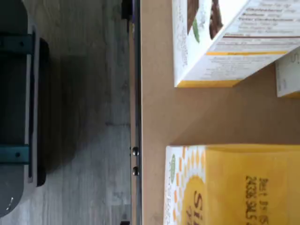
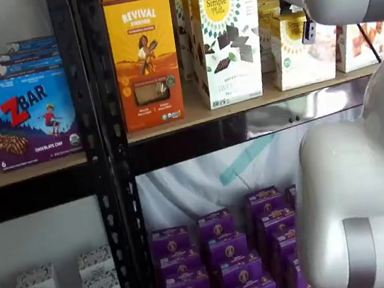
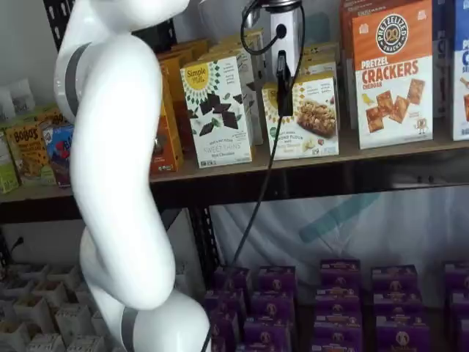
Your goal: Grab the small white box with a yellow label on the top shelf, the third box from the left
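Observation:
The small white box (image 2: 297, 54) with a yellow sunburst and a teal mark stands on the top shelf (image 2: 195, 117), right of the taller white Simple Mills box (image 2: 228, 42). In a shelf view the small box (image 3: 311, 121) is partly behind my gripper (image 3: 282, 88). The gripper's white body and one black finger hang in front of the box's left upper part. Only that finger shows, side-on, so I cannot tell whether the gripper is open or shut. In a shelf view a dark bit of the gripper (image 2: 308, 31) shows at the box's top. The wrist view shows the box's yellow top (image 1: 243, 185) from above.
An orange Revival box (image 2: 142, 51) stands left of the tall box. An orange-topped pretzel cracker box (image 3: 392, 73) stands right of the small one. The tall box (image 1: 220, 37) and the shelf's front rail (image 1: 136, 117) show in the wrist view. Purple boxes (image 2: 225, 254) fill the lower shelf.

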`<act>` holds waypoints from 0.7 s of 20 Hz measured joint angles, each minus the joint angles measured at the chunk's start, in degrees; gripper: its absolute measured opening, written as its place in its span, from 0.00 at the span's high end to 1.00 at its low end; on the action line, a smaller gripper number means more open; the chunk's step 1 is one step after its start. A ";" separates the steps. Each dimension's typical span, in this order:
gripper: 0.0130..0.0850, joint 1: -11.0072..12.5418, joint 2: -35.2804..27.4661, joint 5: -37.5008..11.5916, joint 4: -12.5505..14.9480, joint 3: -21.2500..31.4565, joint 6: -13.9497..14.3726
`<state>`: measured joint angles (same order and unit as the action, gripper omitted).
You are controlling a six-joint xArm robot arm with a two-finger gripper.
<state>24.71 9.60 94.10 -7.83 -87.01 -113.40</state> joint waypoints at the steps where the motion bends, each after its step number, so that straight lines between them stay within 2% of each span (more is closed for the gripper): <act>1: 0.00 -0.05 -0.08 0.13 0.10 -0.05 0.05; 9: 0.00 0.37 1.79 -3.10 -1.68 3.02 -0.37; 11: 0.11 0.44 2.12 -3.50 -1.84 3.52 -0.46; 14: 0.17 0.65 2.48 -3.79 -2.24 4.03 -0.64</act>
<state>25.36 12.08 90.32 -10.07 -82.98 -114.05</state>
